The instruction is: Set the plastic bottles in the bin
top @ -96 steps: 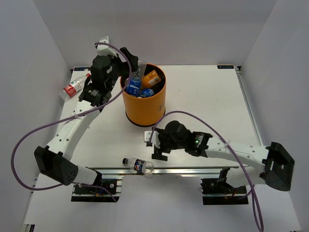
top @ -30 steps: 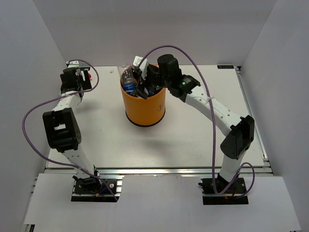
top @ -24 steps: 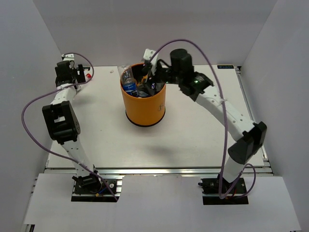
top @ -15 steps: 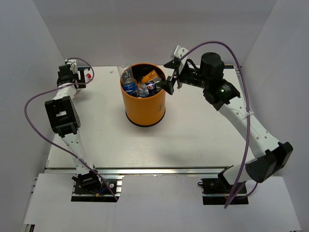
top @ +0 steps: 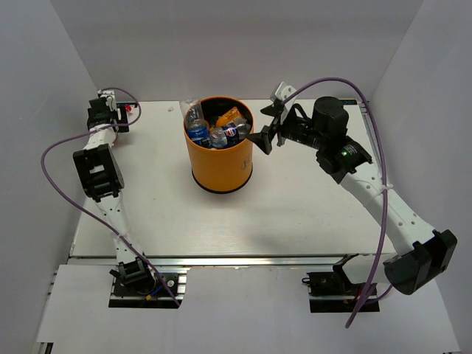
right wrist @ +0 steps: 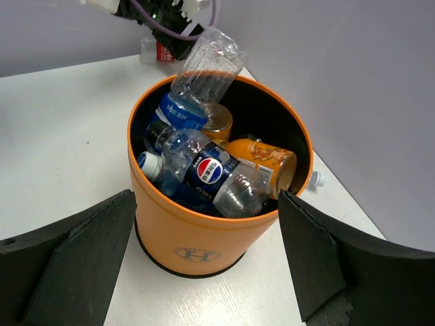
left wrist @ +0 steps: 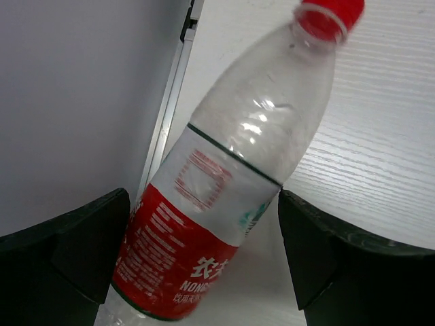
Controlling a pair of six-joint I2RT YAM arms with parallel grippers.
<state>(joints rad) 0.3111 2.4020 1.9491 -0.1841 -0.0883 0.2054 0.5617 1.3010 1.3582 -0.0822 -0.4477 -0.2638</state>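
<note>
Since a second ago my right gripper point(top: 267, 127) has pulled back off the bin point(top: 219, 168), jaws wide and empty, clearing the plastic bottles point(right wrist: 216, 175) heaped inside; my left gripper point(left wrist: 204, 272), spread open, straddles the last red-labelled bottle point(left wrist: 224, 183) lying against the table's point(top: 295, 214) far-left edge, placed to clamp its body.

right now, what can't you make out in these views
- Red-label bottle: its base is cut off by the left wrist view's bottom edge. From above, the left gripper hides nearly all of it.
- Bin: lower bottles are buried under the top bottles, so neither view allows a full count.
</note>
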